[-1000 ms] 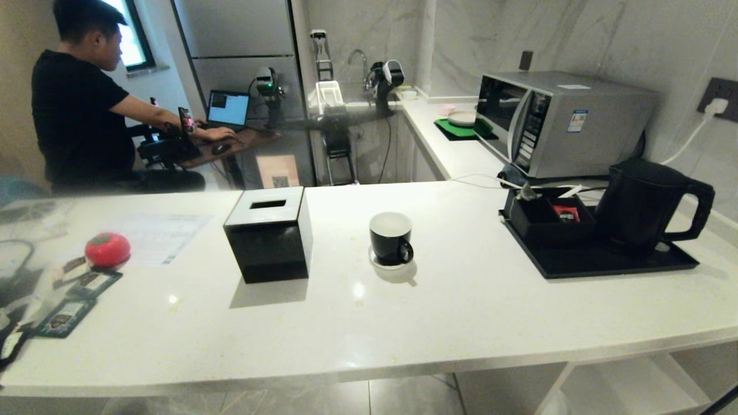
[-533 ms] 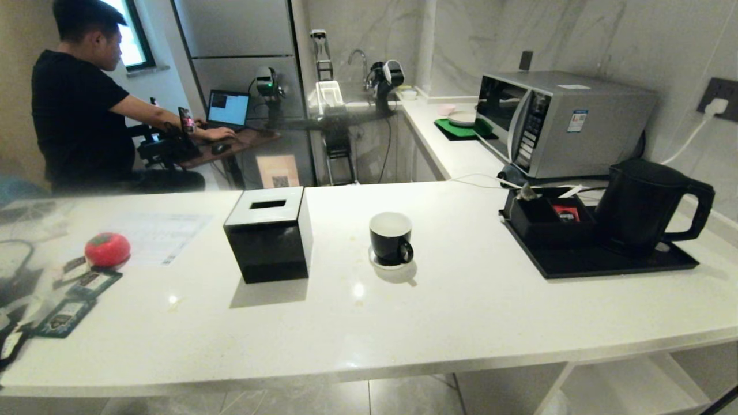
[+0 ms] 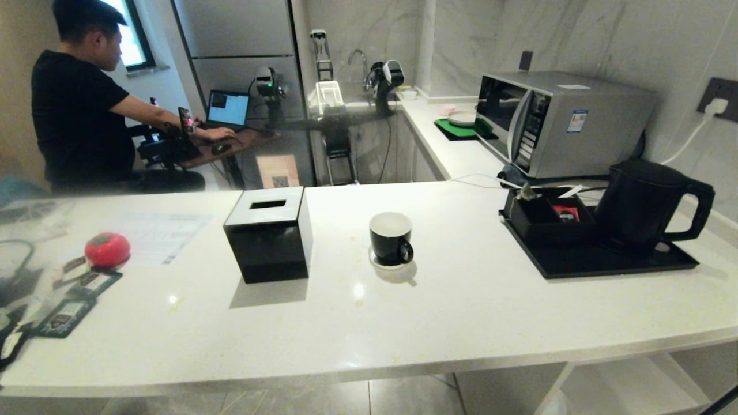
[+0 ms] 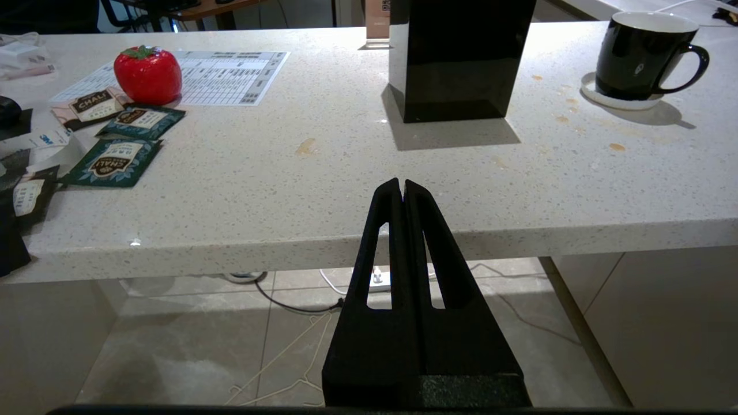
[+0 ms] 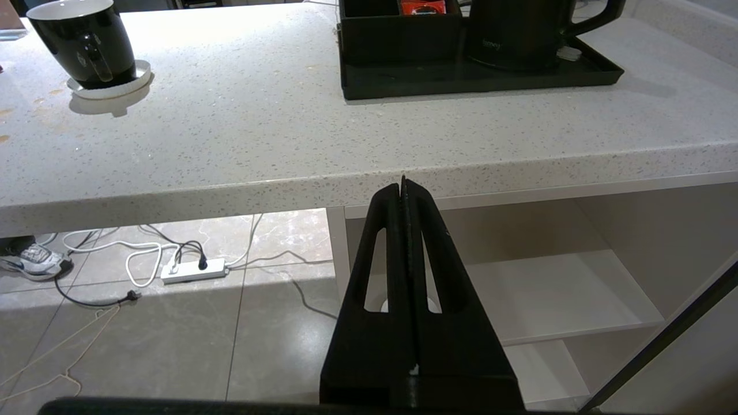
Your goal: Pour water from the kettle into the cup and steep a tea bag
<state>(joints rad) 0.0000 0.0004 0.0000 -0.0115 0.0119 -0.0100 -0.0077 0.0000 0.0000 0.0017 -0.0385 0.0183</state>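
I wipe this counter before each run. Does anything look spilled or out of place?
Yes. Small brownish stains dot the counter between the tissue box and the cup, like dried drips. Loose sachets lie scattered at the counter's left end. Nothing has tipped over.

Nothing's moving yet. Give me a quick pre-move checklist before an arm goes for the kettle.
1. Kettle upright on black tray, handle facing away from cup: ok.
2. Cup upright on saucer, looks empty: ok.
3. Counter between cup and tray free of clutter: ok.
4. Right gripper shut, empty, in front of counter edge: not ok for grasping.
5. Left gripper shut, empty, parked.
6. Water in kettle: cannot tell.
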